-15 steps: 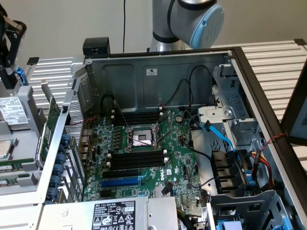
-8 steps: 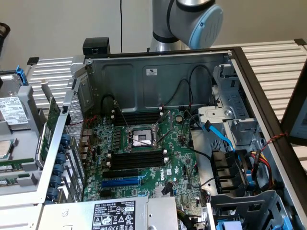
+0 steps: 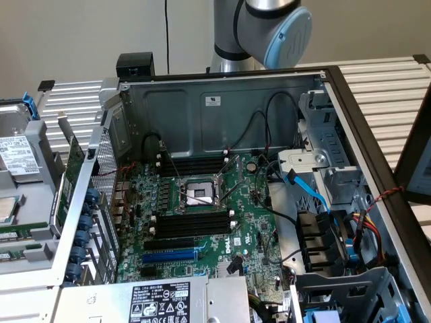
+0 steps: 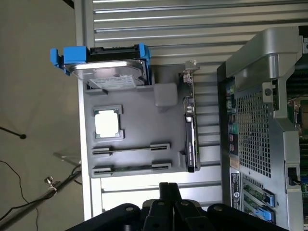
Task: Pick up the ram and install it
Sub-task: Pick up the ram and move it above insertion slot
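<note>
Right, gripper [image 4: 168,187] closed up and empty, poised near the grey tray [image 4: 137,103] (ram [image 4: 131,168] lying in the tray's holder).

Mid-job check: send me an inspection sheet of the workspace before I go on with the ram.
Surface: slatted metal table, grey tray beside the open computer case.
Job's things: ram, two sticks in the tray's holders; black memory slots look empty.
Clutter: hard drive, processor, expansion card on the tray.
Grippers: tool shut, holding nothing, facing the tray.
Cables: blue cable and black leads inside the case.
Surroundings: plain floor, bare wall.
</note>
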`<action>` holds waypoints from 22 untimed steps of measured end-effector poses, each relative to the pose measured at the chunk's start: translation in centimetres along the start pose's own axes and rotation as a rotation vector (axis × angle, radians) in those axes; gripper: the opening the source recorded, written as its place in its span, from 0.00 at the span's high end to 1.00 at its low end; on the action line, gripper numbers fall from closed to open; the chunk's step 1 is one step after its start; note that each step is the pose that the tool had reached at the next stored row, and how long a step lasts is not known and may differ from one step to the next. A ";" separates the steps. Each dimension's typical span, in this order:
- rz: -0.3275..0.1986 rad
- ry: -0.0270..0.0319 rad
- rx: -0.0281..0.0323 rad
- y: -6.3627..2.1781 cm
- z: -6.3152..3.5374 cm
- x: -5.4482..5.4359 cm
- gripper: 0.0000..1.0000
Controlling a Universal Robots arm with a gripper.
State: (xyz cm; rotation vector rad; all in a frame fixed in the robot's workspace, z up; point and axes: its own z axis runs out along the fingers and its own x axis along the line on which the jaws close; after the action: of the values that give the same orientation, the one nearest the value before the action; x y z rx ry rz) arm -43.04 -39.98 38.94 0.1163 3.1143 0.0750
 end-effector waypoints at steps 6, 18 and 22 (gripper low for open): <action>0.000 0.0071 0.0004 -0.05 0.15 0.5 0.90; 0.000 0.0130 0.0058 -0.25 0.99 2.6 0.90; -0.002 0.0131 0.0064 -0.31 1.70 2.9 0.90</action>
State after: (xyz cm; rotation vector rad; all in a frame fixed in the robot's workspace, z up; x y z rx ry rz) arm -45.92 -39.99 37.16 0.1140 3.1279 0.0660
